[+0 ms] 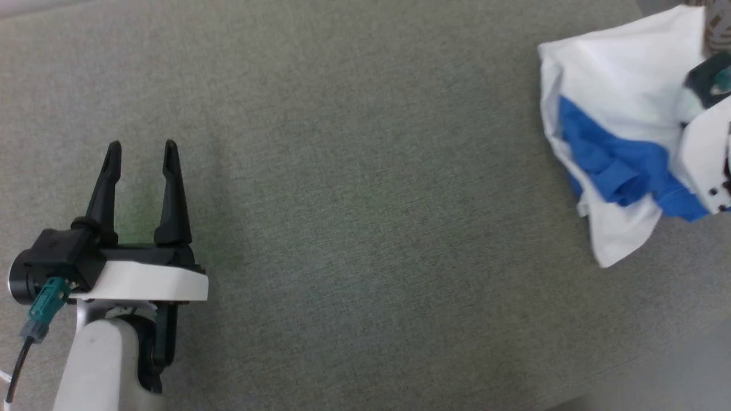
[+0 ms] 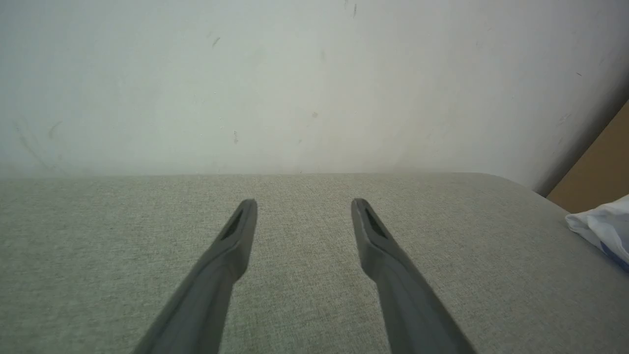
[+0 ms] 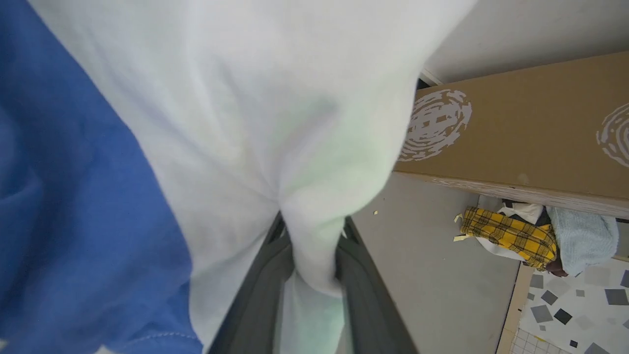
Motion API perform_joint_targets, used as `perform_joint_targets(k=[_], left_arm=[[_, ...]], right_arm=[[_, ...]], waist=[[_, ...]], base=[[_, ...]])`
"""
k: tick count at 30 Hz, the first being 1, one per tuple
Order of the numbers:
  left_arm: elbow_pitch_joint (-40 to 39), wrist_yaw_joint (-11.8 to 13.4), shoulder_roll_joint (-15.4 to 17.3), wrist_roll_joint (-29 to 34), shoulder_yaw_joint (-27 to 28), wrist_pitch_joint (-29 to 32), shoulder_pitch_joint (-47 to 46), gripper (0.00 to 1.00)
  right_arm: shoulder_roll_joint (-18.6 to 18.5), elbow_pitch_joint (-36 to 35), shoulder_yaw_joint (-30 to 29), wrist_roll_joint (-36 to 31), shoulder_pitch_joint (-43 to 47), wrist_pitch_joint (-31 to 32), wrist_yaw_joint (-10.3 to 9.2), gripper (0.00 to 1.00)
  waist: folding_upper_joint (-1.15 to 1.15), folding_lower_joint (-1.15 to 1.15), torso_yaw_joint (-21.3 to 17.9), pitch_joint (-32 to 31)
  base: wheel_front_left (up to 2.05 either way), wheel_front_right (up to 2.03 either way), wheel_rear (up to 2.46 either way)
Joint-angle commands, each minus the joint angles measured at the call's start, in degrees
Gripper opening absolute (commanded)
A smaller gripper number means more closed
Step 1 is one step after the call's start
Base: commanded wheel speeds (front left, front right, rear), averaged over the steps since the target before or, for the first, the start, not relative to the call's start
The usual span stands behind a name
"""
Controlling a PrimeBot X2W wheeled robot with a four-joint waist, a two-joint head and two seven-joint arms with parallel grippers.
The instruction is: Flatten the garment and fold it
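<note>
Plainly, the shirt is bunched at the upper right of the head view, with white cloth on top and a crumpled blue sleeve folded into the middle of the heap. A white corner hangs toward the lower part of the bundle. Whether that corner touches the grey pad cannot be told.

A thick pleat of white cloth is pinched between the fingers of the right gripper, as is shown at the bottom centre of the right wrist view. The jaws are closed partway on that pleat, and the fabric fans out above them across the frame. The left gripper is seen at the lower left of the head view with its fingers spread wide and nothing between them. It is placed over bare pad, well apart from the shirt.

The cloth is judged to be thin, light and quite limp. It can be expected to sag from any single grip and to fold over on itself rather than keep a shape. Little force should be needed, and damage is unlikely, though a pinch on a gathered pleat may let layers slide out.

For flattening, a hold on an outer edge would be better suited than the present mid-body pinch. The hanging white corner or a shoulder seam beside the blue sleeve could be taken by the free gripper, so that the cloth may be stretched between two points and laid down.
</note>
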Motion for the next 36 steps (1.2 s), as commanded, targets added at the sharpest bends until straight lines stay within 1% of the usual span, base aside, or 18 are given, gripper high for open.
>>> perform_joint_targets(k=[1, 6, 7, 8, 9, 13, 16, 20, 23, 27, 29, 31, 33, 34, 36], left_arm=[[-0.7, 0.5, 0.6, 0.5, -0.2, 0.5, -1.1, 1.00], [-1.2, 0.6, 1.0, 0.4, -0.4, 1.0, -1.3, 1.00], [-1.2, 0.6, 1.0, 0.4, -0.4, 1.0, -1.3, 1.00], [-1.2, 0.6, 1.0, 0.3, -0.5, 1.0, -1.3, 1.00], [-1.1, 0.5, 1.1, 0.2, -0.4, 1.0, -1.3, 1.00], [-0.1, 0.5, 1.1, -0.1, -0.5, 0.5, -1.1, 1.00], [1.2, 0.4, 0.6, -0.5, -0.8, -0.3, -0.7, 1.00], [3.1, 0.4, -0.1, -1.1, -1.0, -1.5, -0.1, 1.00], [4.1, 0.8, -0.7, -1.5, -0.7, -2.3, 0.5, 1.00], [5.1, 1.5, -1.4, -1.8, -0.4, -3.0, 1.7, 1.00], [5.3, 1.9, -1.7, -1.7, -0.2, -3.2, 2.2, 1.00], [5.5, 2.2, -2.0, -1.9, -0.1, -3.5, 2.7, 1.00], [5.5, 2.6, -2.4, -1.9, 0.1, -3.7, 3.1, 1.00], [5.5, 2.6, -2.4, -1.9, 0.1, -3.7, 3.1, 1.00], [5.6, 2.9, -2.7, -1.8, 0.2, -3.9, 3.5, 1.00]], right_arm=[[0.1, 1.6, -1.0, -0.9, -1.2, -0.7, -0.14, 0.00], [1.5, 7.2, -4.7, -2.5, -2.0, -2.4, -0.14, 0.00], [1.9, 8.3, -5.7, -2.9, -2.1, -2.8, -0.14, 0.02], [2.2, 9.2, -6.3, -3.5, -2.2, -3.3, -0.14, 0.43], [2.5, 10.0, -7.1, -4.1, -2.4, -4.0, -0.14, 1.00], [3.5, 12.7, -10.5, -5.3, -2.6, -6.2, -0.14, 1.00], [3.8, 14.1, -13.9, -5.0, -2.7, -8.0, -0.14, 1.00], [4.0, 13.1, -19.5, -4.1, -3.2, -12.7, -0.14, 1.00], [5.3, 9.5, -22.9, -3.0, -3.0, -16.4, -0.14, 1.00], [8.2, 2.1, -26.7, -1.5, -0.6, -20.4, -0.14, 1.00], [10.7, -2.1, -28.9, -0.3, 1.6, -21.8, -0.14, 1.00], [14.1, -6.6, -31.7, 1.3, 4.1, -23.8, -0.14, 1.00], [17.3, -11.4, -33.2, 1.9, 7.1, -26.1, -0.14, 1.00], [17.3, -11.4, -33.2, 1.9, 7.1, -26.1, -0.14, 1.00], [20.7, -15.4, -34.9, 2.5, 10.3, -27.9, -0.14, 1.00]], waist=[[0.00, -0.02, 0.8, 2.3], [0.00, -0.02, 1.9, 3.0], [0.00, -0.02, 2.1, 3.0], [0.00, -0.02, 2.2, 2.9], [0.00, -0.02, 2.4, 2.9], [0.00, -0.02, 2.8, 1.6], [0.00, -0.02, 3.3, -0.8], [0.00, -0.02, 4.5, -5.1], [0.00, -0.02, 5.6, -8.6], [0.00, -0.02, 7.5, -12.9], [0.00, -0.02, 8.5, -14.7], [0.00, -0.02, 9.5, -16.3], [0.00, -0.02, 10.6, -17.7], [0.00, -0.02, 10.6, -17.7], [0.00, -0.02, 11.7, -19.1]], base=[[0.00, 0.00, 0.00], [0.00, 0.00, 0.00], [0.00, 0.00, 0.00], [0.00, 0.00, 0.00], [0.00, 0.00, 0.00], [0.00, 0.00, 0.00], [0.00, 0.00, 0.00], [0.00, 0.00, 0.00], [0.00, 0.00, 0.00], [0.00, 0.00, 0.00], [0.00, 0.00, 0.00], [0.00, 0.00, 0.00], [0.00, 0.00, 0.00], [0.00, 0.00, 0.00], [0.00, 0.00, 0.00]])
